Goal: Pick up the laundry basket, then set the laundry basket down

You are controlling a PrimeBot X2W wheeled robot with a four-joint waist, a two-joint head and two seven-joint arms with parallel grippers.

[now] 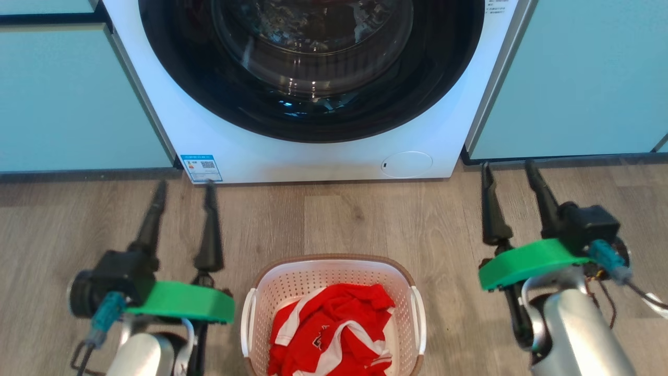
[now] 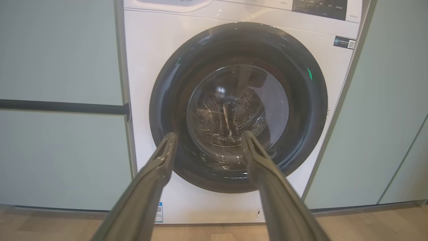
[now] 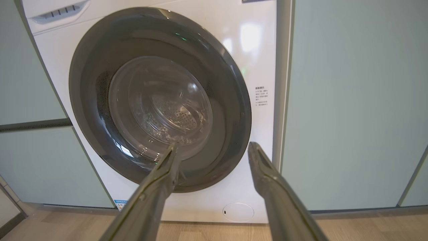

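Near on the floor [image 1: 365, 219], between the wide-open, empty left end effector [image 1: 185, 187] and right end effector [image 1: 509, 167], the laundry basket [image 1: 334, 259] looks light and stiff, best lifted by its side handles [image 1: 246, 324].

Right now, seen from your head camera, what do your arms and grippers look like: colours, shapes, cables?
The left gripper and the right gripper each have two long, dark, tapering fingers on a black block. Behind each block sits a bright green curved plate and a teal plug with a dark cable. The forearms are pale silver and rounded. Thin wires show at the right wrist.
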